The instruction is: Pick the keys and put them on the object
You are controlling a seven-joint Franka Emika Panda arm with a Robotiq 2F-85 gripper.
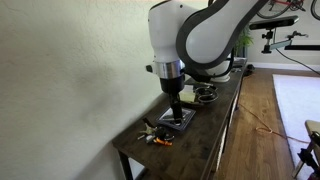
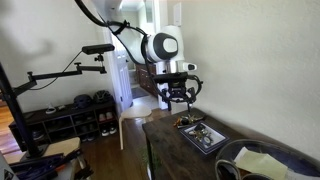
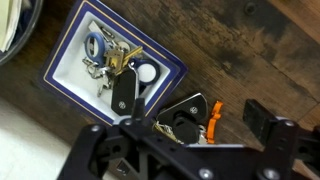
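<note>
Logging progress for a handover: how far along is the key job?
Done: one key bunch lies on the object. In hand: nothing; the end effector hangs open above it. Left: the orange-tagged fob lies on the table, apparently yet to move.

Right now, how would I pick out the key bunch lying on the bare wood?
On the dark wooden table, just beside the blue-rimmed flat rectangle, lies a key bunch. Unlike the other keys resting on the rectangle, it carries an orange tag.
</note>
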